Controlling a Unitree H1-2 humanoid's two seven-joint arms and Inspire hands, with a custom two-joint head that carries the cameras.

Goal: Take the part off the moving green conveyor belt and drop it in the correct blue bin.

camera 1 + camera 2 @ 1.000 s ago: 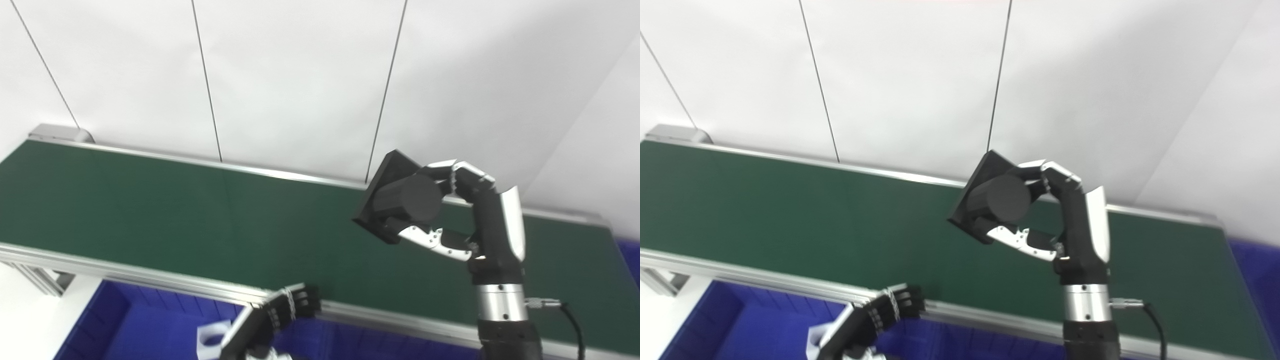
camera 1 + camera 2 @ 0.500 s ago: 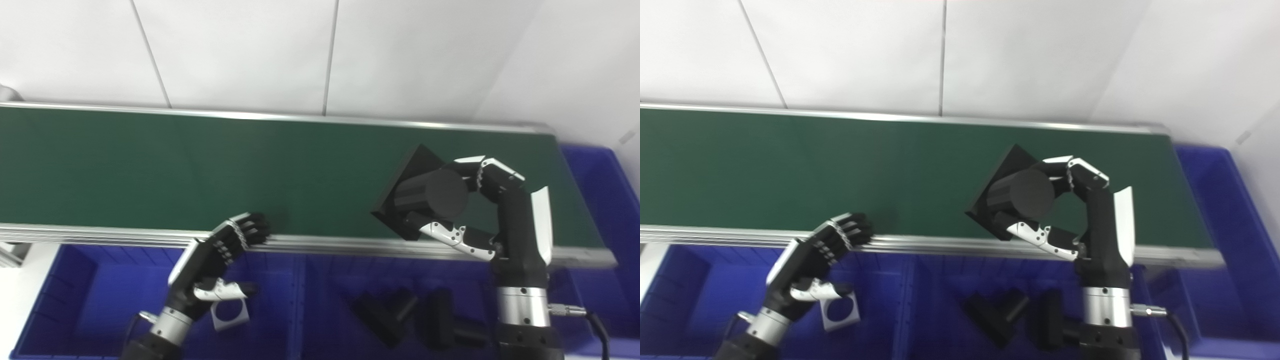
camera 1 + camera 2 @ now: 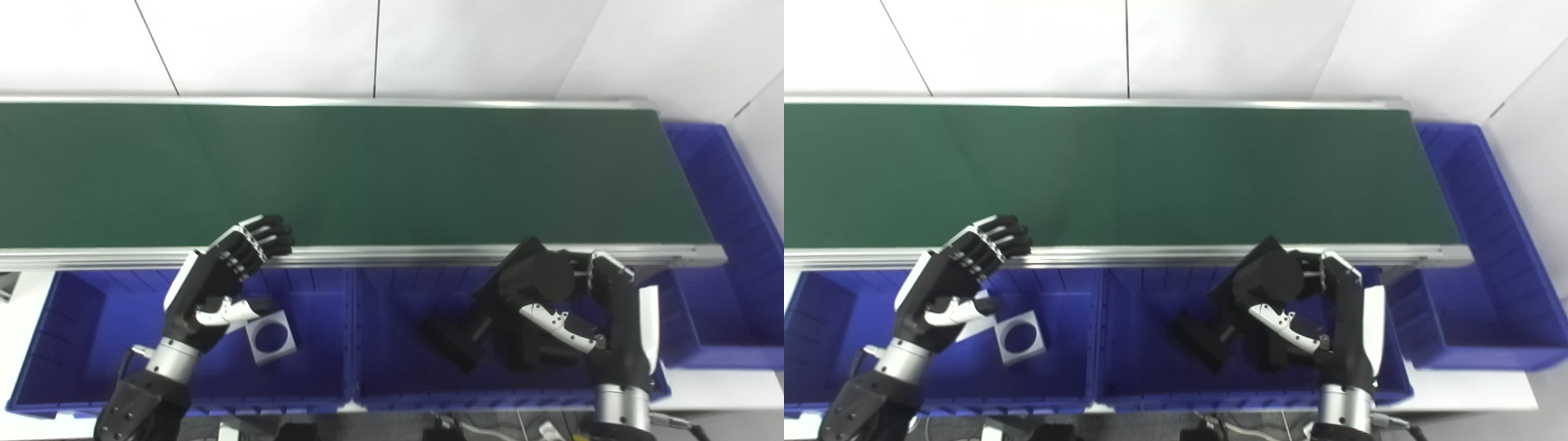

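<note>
1. Left eye view: the green conveyor belt (image 3: 367,174) is running across the upper half of the frame, and nothing is lying on it.
2. At the lower right, the right hand (image 3: 588,312) is hanging over the middle blue bin (image 3: 392,373), its fingers (image 3: 554,320) closing around the black part (image 3: 531,283), a cylinder on a square plate.
3. The part is sitting just below the belt's near rail and above the bin's floor, where other black parts (image 3: 453,340) are lying.
4. At the lower left, the left hand (image 3: 223,278) is holding nothing; its fingers are curling loosely with their tips at the belt's near rail, over the left blue bin (image 3: 73,343).
5. A grey square plate with a round hole (image 3: 271,335) is lying in that bin, just right of the left hand.
6. Right eye view: the right hand (image 3: 1338,324) is gripping the black part (image 3: 1271,278) over the middle blue bin (image 3: 1145,367), at the lower centre-right.
7. A third blue bin (image 3: 1488,245) is standing at the right edge, past the belt's end.
8. The left hand (image 3: 958,275) is hovering at the lower left, holding nothing.
</note>
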